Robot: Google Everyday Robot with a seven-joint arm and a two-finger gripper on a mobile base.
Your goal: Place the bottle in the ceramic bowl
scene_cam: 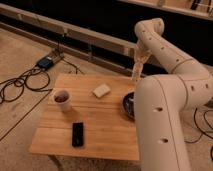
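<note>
My gripper (136, 72) hangs from the wrist above the table's far right edge, just behind and above the ceramic bowl (128, 104). It is shut on a slim, pale tan bottle (136, 67), held upright in the air. The bowl is dark and glossy and sits at the right side of the wooden table (100, 130). Its right half is hidden behind my white arm (160, 115).
A white mug (63, 100) with dark contents stands at the table's left. A pale block (101, 90) lies near the middle back. A flat black device (77, 134) lies near the front. Cables and a power box (46, 62) lie on the floor at the left.
</note>
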